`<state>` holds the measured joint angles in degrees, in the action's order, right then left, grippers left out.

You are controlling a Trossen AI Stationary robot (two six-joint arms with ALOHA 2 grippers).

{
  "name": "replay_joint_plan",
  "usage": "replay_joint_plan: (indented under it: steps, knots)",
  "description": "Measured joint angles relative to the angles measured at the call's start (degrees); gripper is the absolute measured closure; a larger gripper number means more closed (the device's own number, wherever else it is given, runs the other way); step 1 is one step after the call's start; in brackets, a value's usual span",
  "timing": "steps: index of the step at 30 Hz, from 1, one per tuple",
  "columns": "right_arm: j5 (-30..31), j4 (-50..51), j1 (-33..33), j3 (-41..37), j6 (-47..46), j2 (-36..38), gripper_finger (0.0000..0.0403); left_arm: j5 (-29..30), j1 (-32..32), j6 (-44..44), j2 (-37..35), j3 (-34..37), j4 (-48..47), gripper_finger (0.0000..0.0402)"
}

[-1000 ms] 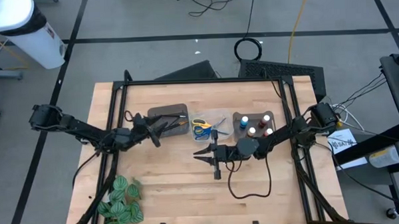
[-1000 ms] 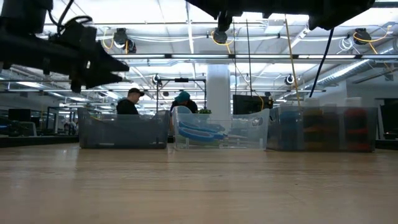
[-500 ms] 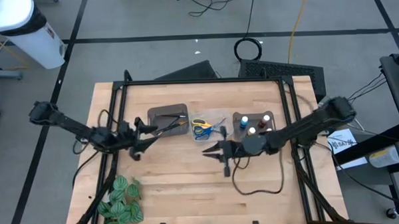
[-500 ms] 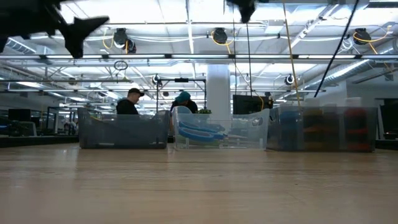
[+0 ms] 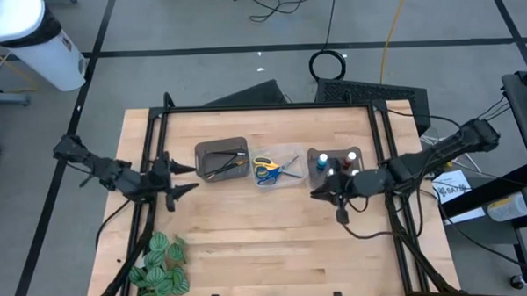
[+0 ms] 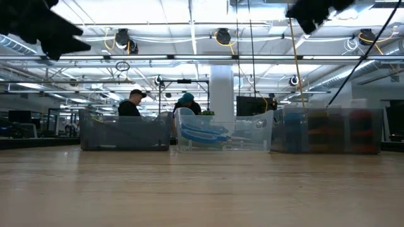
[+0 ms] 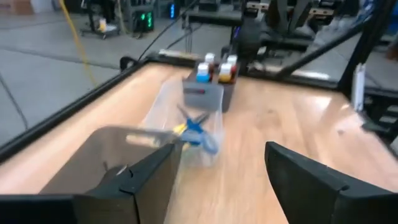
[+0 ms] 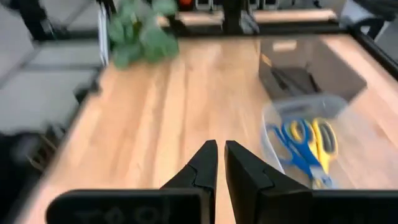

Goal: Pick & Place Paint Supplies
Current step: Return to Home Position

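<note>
Left gripper [image 5: 191, 178] hung just beside the grey bin [image 5: 202, 150], on its outer side, fingers spread wide and holding nothing. The left wrist view showed the same wide gap. Right gripper [image 5: 318, 193] sat at the front edge of the bottle bin [image 5: 312, 153], pointing toward the table's middle. Its fingers were pressed almost together with nothing between them, only a thin slit in the right wrist view. In the low view both arms showed only at the top edge, so I judged them to be well above the table [image 5: 249, 245].

Supplies were all binned:
- Paintbrushes [image 5: 227, 165] lay slanted inside the grey bin.
- Scissors [image 5: 269, 171], with blue and yellow handles visible, were in the clear bin [image 5: 290, 156] in the middle.
- Paint bottles [image 5: 323, 162] stood upright in the bottle bin.

I saw no supply outside a bin. The leafy bunch [image 5: 159, 264] lay at the near left corner, well apart from both grippers.

Step judged: sorting was done and this was the go-to-rest phase, with no pick or place in hand. The next move called for no grasp. Each arm should fold back toward its own side of the table. It should stay high enough for the fingers to clear the bin rims, the right one especially, since it was close to the bottles. The cable [image 5: 372, 235] drooping under the right arm could drag on the wood, so the pull-back should be smooth.
</note>
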<state>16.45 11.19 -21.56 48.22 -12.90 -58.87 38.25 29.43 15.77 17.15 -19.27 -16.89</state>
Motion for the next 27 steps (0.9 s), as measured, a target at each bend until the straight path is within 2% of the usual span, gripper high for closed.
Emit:
replay_joint_plan:
  steps: [4, 8, 13, 17, 21, 24, 27]
  knots:
    - [0.1, -1.7, 0.5, -7.8, 4.4, 3.5, 0.0385, 0.8, 0.0, -0.5, -0.1, 3.3, 0.2, 0.0138]
    - [-0.9, -10.0, 2.5, -13.7, 5.7, 10.3, 0.0385, 0.0, -0.3, -3.5, -3.9, 7.9, 3.5, 0.0136]
    - [-6.1, -14.9, 2.8, -19.5, 7.8, 19.6, 0.0385, -10.3, -1.4, -8.7, -11.7, 9.4, 3.8, 0.0135]
    - [-6.1, -14.9, 2.8, -23.2, 8.1, 25.8, 0.0385, -16.9, -2.2, -12.5, -17.0, 9.4, 2.6, 0.0135]
    - [-6.1, -17.9, 2.8, -27.6, 9.7, 31.3, 0.0385, -18.3, -2.9, -12.7, -16.8, 9.7, 2.1, 0.0135]
    - [-6.1, -20.6, 2.8, -30.8, 11.0, 35.6, 0.0385, -18.3, -3.8, -13.1, -16.8, 11.9, 5.2, 0.0135]
    - [-6.0, -24.1, 2.8, -33.6, 11.8, 39.2, 0.0385, -20.7, -5.0, -13.8, -16.8, 13.4, 7.7, 0.0135]
